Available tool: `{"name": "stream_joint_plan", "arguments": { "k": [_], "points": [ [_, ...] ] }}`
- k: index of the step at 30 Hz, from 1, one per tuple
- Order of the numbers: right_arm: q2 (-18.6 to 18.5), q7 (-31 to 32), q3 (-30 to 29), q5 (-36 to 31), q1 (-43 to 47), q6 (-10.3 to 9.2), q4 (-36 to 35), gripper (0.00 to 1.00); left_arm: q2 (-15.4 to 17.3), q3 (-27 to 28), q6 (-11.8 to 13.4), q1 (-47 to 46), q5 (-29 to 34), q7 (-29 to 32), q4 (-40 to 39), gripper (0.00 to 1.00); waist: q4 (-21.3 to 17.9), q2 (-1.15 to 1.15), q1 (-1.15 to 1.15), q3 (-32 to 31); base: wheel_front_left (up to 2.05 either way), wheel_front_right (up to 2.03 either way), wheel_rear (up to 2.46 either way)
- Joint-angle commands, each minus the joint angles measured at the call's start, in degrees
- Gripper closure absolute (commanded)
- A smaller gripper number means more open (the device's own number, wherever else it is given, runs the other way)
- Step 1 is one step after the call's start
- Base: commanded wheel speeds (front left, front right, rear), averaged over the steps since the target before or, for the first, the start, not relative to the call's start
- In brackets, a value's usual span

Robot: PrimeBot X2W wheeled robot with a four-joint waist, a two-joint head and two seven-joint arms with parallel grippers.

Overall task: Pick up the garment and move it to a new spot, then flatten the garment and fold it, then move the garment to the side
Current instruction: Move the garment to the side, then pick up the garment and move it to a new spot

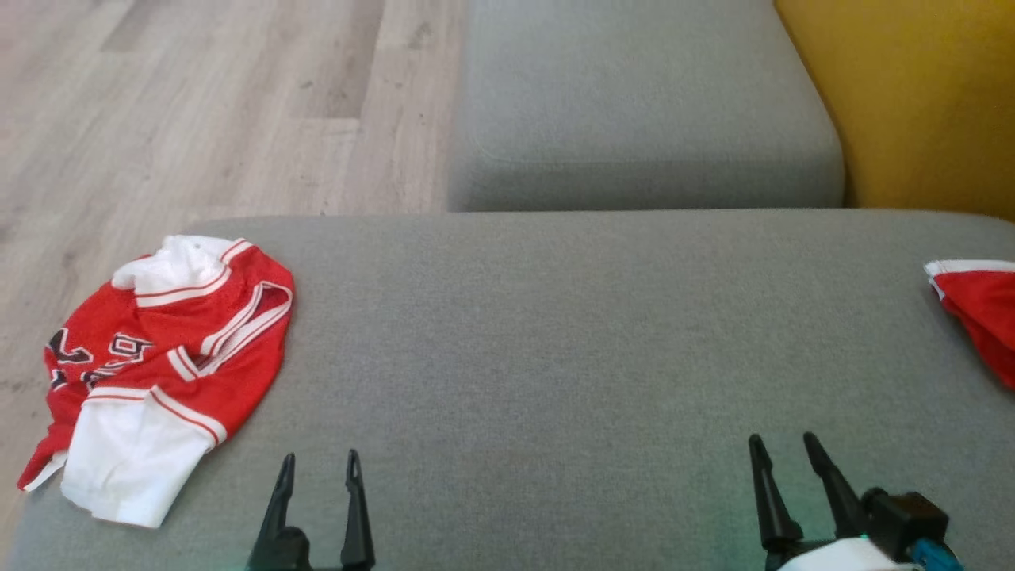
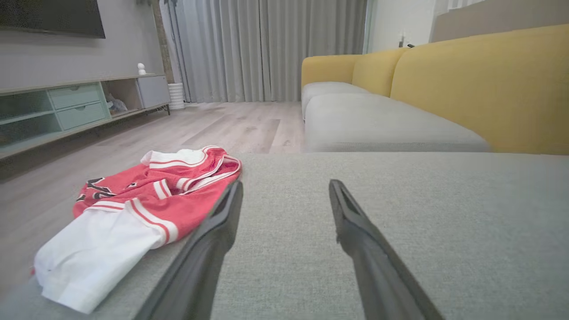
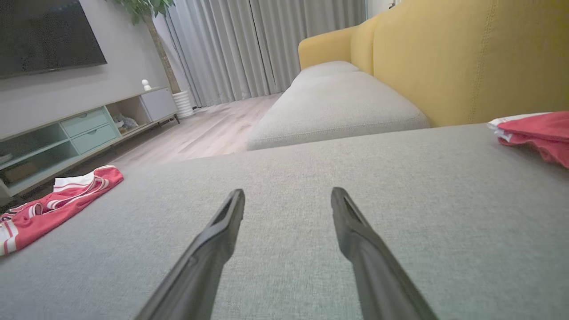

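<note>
Room to move is broad: open fabric of the grey cushion (image 1: 555, 333) stretches before us from its left edge, by the wooden floor (image 1: 198, 103), to its right side. A second cushion (image 1: 642, 103) butts against its far edge. We count two cushions, two red pieces of clothing and two grippers.

The garment (image 1: 158, 357), red and white, lies crumpled at the left edge, partly spilling over it. Its long axis runs away from us, with a white panel at the near end; whether that is a sleeve or a hem we cannot tell. A second red cloth (image 1: 983, 305) sits far right.

Our left gripper (image 1: 319, 458) and right gripper (image 1: 783, 438) stand near us, fingers spread wide, holding nothing.
</note>
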Motion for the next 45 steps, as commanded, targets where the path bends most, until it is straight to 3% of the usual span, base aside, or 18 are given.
{"name": "stream_joint_plan", "arguments": {
  "k": [1,17,22,28,38,45],
  "points": [
    [-0.1,-0.6,0.4,-1.1,-2.5,0.39,-2.8,0.0,-0.2,2.3,0.2,-2.1,0.6,-0.3,-1.5,0.0,0.4,0.0,0.02,-0.6,0.0,0.0,0.0],
    [1.2,-0.6,-2.5,-3.1,-0.2,0.39,-3.1,0.0,-0.2,2.0,0.0,-1.6,2.6,-0.3,-2.3,0.0,-0.4,0.0,0.02,-0.7,0.0,0.0,0.0],
    [1.2,-0.6,-2.4,-2.2,0.0,0.39,-3.2,0.0,-0.2,1.8,-0.5,-2.3,3.2,-0.3,-2.3,0.0,0.9,0.0,0.02,0.0,0.0,0.0,0.0],
    [1.2,-0.6,-1.9,-1.8,-0.4,0.39,-3.1,0.0,-0.2,2.6,-0.5,-2.8,3.8,-0.3,-2.7,0.0,6.7,0.0,0.02,0.8,0.0,0.0,0.0],
    [1.3,-0.6,-1.4,-0.6,-2.3,0.39,-3.0,0.0,0.0,6.3,-0.1,-2.8,4.9,-0.3,-5.7,0.0,19.9,0.0,0.02,3.6,0.0,0.0,0.0],
    [1.3,-0.6,-1.6,-2.4,-3.5,0.39,-3.0,0.0,1.0,10.4,0.1,-4.5,5.2,-0.3,-10.4,0.0,22.9,0.0,0.02,6.8,0.0,0.0,0.0]
  ]
}}
